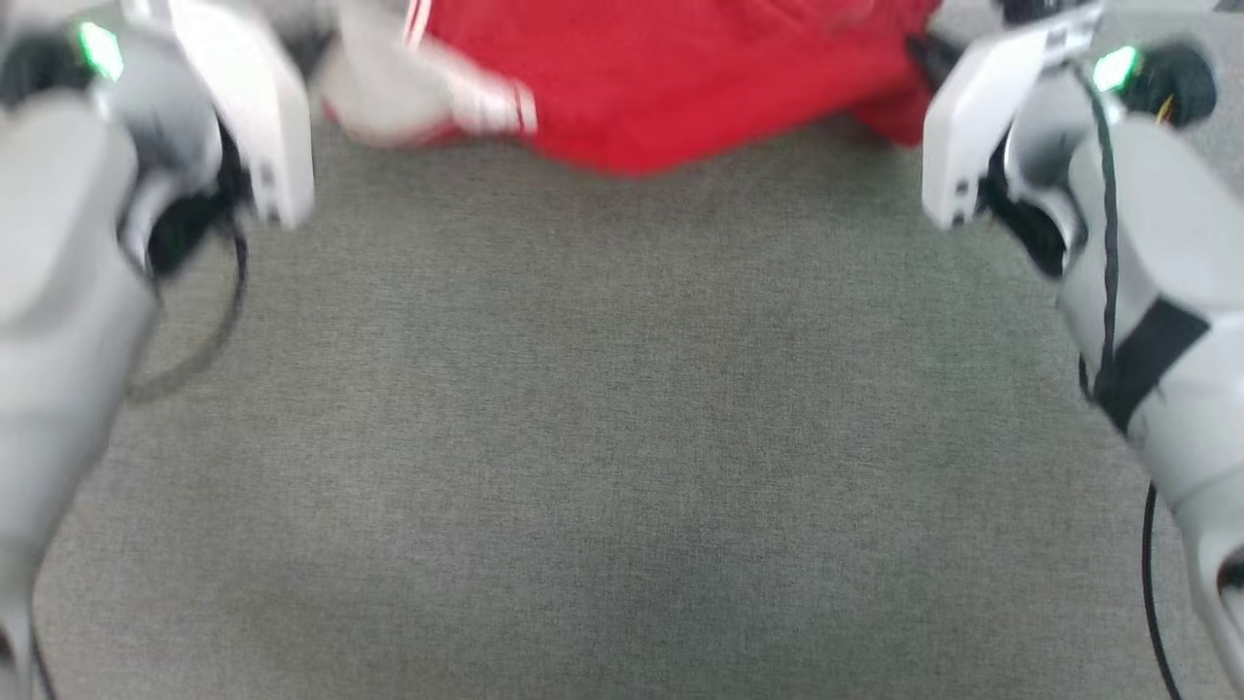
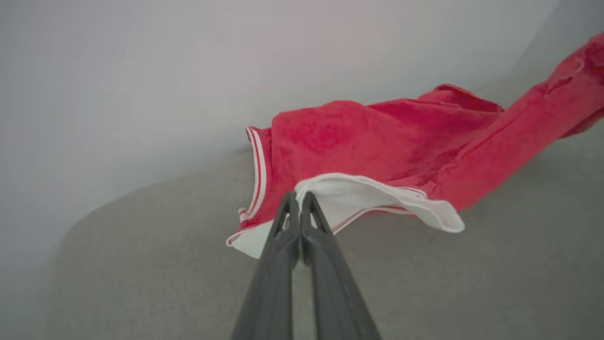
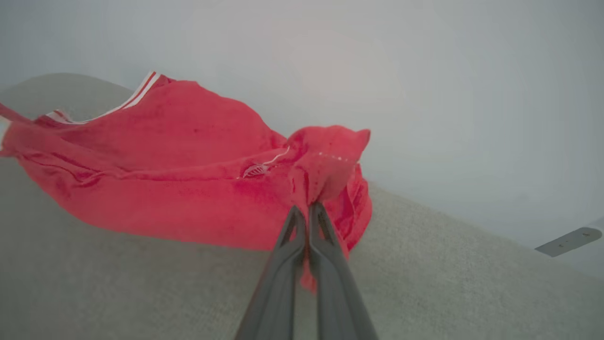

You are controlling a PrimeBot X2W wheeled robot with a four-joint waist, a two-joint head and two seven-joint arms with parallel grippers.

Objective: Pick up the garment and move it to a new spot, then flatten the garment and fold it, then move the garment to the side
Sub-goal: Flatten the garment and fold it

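The garment [image 1: 671, 78], red with a white sleeve and red-white striped trim, hangs stretched between my two arms at the top of the head view, its lower edge sagging toward the grey surface [image 1: 622, 437]. In the left wrist view my left gripper [image 2: 298, 196] is shut on the white sleeve edge of the garment [image 2: 368, 141]. My right gripper [image 3: 307, 208] is shut on a bunched red corner of the garment [image 3: 188, 156]. Both pale forearms flank the cloth in the head view; the fingertips there are hidden.
A grey fabric-covered surface spreads below the garment and toward me. A pale wall [image 2: 188, 71] rises behind it. A small grey bracket [image 3: 568, 241] shows at the right edge of the right wrist view.
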